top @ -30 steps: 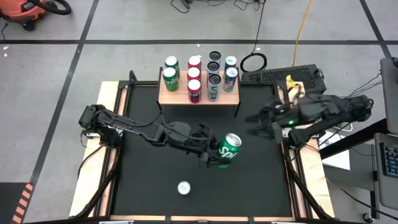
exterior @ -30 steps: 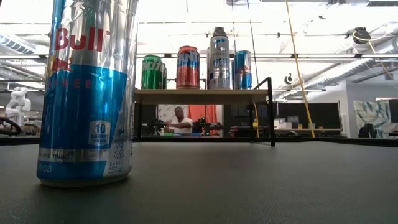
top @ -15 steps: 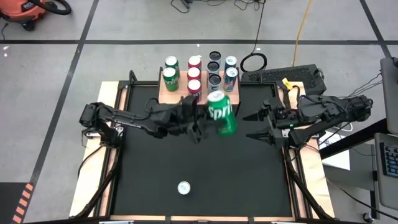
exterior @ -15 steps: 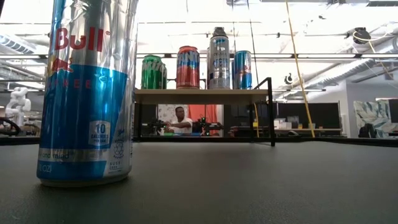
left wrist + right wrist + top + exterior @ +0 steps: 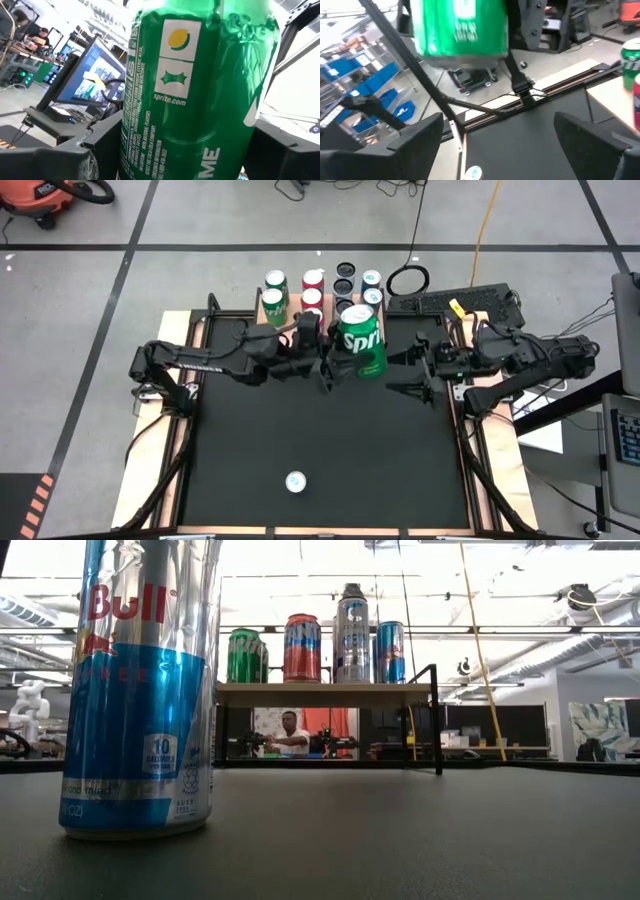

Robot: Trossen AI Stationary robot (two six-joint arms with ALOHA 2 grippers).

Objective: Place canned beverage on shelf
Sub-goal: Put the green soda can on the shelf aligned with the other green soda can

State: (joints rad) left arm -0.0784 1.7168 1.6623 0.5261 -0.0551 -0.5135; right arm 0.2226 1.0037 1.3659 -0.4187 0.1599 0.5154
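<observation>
Two grippers on my overhead feed. My left gripper (image 5: 338,365) is clamped on the green Sprite can (image 5: 361,340), fingers either side of it, can raised above the black table (image 5: 250,450) just in front of the shelf (image 5: 268,320). My right gripper (image 5: 415,373) hangs beside the can toward the table's right edge, fingers spread wide, nothing in them.

Count on the shelf from above: two green cans, three red-and-white cans, two blue cans and three dark-topped cans visible; the held can hides part of the front row, so I cannot give a full total. One more blue-and-silver can (image 5: 295,481) stands alone near the table's front edge.

Low view shows that lone can (image 5: 140,690) huge in the foreground and four cans on the shelf, but neither arm. Left wrist view is filled by the Sprite can (image 5: 195,90). Right wrist view shows its underside (image 5: 462,30) from beside.
</observation>
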